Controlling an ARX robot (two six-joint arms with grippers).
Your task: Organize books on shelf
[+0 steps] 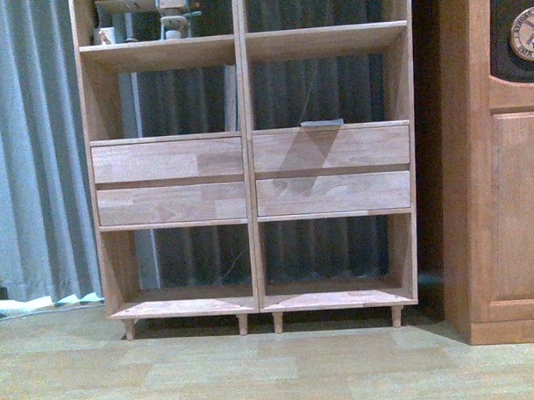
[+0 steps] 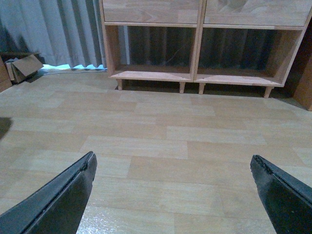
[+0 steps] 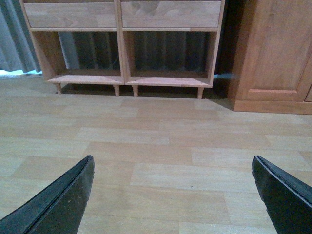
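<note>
Front view: no arm in frame. Shelf stands on the floor, curtain behind, darker cabinet with a clock just beside it. A thin flat grey item lies on the ledge above the right drawers; cannot tell if it is a book.

Left wrist view: left gripper hangs low over bare floor, aimed at the shelf's bottom compartments, fingers spread wide apart, nothing between them. Cardboard box by the curtain.

Right wrist view: right gripper in the same low pose, spread wide, holding nothing, facing shelf and cabinet.
</note>
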